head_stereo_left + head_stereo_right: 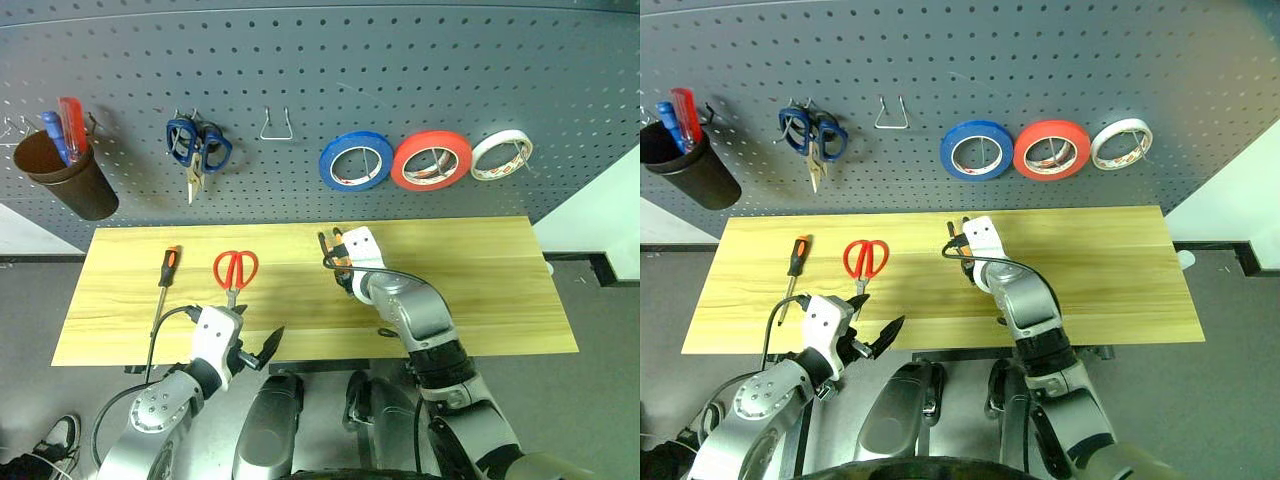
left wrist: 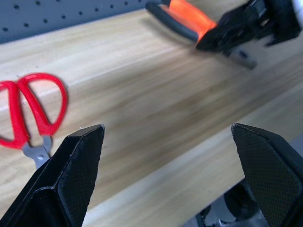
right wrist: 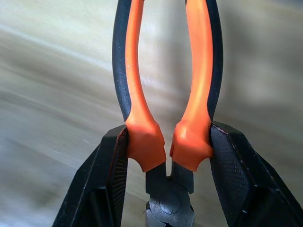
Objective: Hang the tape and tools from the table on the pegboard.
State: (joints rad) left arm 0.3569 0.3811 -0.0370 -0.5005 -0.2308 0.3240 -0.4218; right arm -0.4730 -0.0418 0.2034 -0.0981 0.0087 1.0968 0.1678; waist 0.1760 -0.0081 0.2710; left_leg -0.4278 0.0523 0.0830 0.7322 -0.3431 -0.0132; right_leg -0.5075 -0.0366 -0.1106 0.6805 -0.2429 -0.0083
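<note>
My right gripper [image 3: 168, 137] is shut on the small pliers [image 3: 165, 90], its fingers pressing the orange-and-black handles just above the joint. The pliers [image 1: 334, 252] hang slightly above the middle of the light wood table [image 1: 480, 280], handles toward the pegboard [image 1: 420, 70]. The red-handle scissors [image 1: 235, 270] and the orange-handled screwdriver [image 1: 166, 275] lie flat on the table's left part. The blue tape [image 1: 355, 160] hangs on the pegboard. My left gripper [image 2: 165, 137] is open and empty at the table's front edge, just short of the scissors [image 2: 28, 111].
On the pegboard hang a brown cup [image 1: 75, 180] with blue and red screwdrivers, blue-handle scissors [image 1: 197, 143], a bare wire hook [image 1: 277, 125], a red tape roll [image 1: 431, 160] and a white one [image 1: 501, 154]. The table's right half is bare wood.
</note>
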